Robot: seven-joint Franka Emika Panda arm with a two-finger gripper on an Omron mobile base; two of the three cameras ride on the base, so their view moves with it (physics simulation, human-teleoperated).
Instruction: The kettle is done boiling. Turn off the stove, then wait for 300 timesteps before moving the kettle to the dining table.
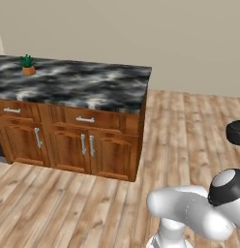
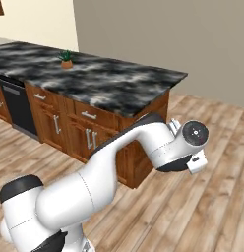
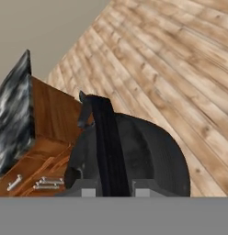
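Grip confirmed in the hand view: gripper point(image 3: 115, 189) closed narrow on the black strap handle of the small squat dark grey-black rounded kettle point(image 3: 150, 156), one pale fingertip point(image 3: 88, 192) either side of the strap and hard against it. Long axis of that handle straight away from the fingers, up over the crown of the body, spout end farthest from the hand. Kettle clear of any surface, hung over pale wood plank floor point(image 3: 180, 69), off the short end of the large island kitchen counter with dark marbled stone top and brown panelled wood base point(image 3: 17, 114). From the fingers, counter to the left of the hand view and just beyond the kettle; marbled edge and brown end panel close by, no contact visible. In the left base view, dark rounded shape at the right edge, taken as the same kettle point(image 1: 236, 131), well apart from the counter's near corner point(image 1: 141, 104) and apparently lower than the stone top. Small green potted plant point(image 1: 27, 65) around the middle of the top, well out of the way; nearer stretch of stone bare. Judged stage: carry to the table, set-down not yet done. Coming move judged to be a drive on past the counter's end, kettle held as it is. Risk noted: kettle body against the end panel if brought past too close.
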